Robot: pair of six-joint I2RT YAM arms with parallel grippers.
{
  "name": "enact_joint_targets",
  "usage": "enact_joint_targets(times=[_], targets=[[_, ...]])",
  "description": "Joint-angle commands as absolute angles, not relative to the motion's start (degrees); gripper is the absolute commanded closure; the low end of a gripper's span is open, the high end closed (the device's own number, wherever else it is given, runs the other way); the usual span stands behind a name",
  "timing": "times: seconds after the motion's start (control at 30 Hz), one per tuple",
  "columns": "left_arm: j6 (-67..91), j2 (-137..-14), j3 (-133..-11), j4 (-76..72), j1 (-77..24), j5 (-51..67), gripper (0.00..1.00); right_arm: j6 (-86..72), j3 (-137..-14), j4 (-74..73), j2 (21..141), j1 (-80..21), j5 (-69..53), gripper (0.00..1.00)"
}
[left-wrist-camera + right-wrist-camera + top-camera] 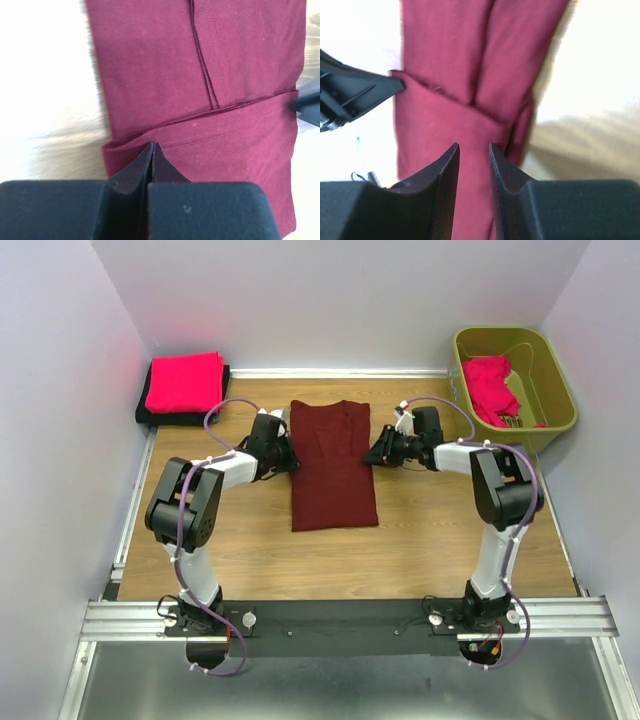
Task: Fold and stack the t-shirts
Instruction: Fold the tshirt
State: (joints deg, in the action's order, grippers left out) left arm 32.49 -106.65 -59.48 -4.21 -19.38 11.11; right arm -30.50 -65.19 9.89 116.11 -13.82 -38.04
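One maroon t-shirt (333,470) (folded), left pincer (152,149) closed, right pincer (473,148) parted.

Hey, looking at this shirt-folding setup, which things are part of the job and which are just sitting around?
Part of the job:
maroon t-shirt, partly folded
folded pinkish-red t-shirt, far left
black t-shirt, under it
crumpled pinkish-red t-shirt, waiting in the bin

Just sitting around:
olive-green bin
wooden table
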Motion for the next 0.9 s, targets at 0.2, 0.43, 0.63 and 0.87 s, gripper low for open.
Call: enact_joint_targets(times=[0.2, 0.43, 0.63, 0.87], targets=[[31.37, -87.90, -50.90, 2.46, -23.63, 11.95, 0.92, -34.80, -55.82, 11.24, 100.82, -17.57, -50.09, 0.62], [37.44, -84.20, -37.72, -1.30, -30.76, 12.74, 0.93, -41.65, -42.03, 23.71, 99.48, -22.32, -57.38, 0.59], [41.21, -84.90, -30.33, -5.10, -30.85, 10.81, 0.94, -39.72, -34.38, 26.53, 105.55, -20.92, -56.17, 0.59], [44.56, -79.55, -24.44, -5.19, -30.76, 9.76, 0.95, -39.64, -27.51, 27.95, 105.83, -14.15, -53.79, 0.60]])
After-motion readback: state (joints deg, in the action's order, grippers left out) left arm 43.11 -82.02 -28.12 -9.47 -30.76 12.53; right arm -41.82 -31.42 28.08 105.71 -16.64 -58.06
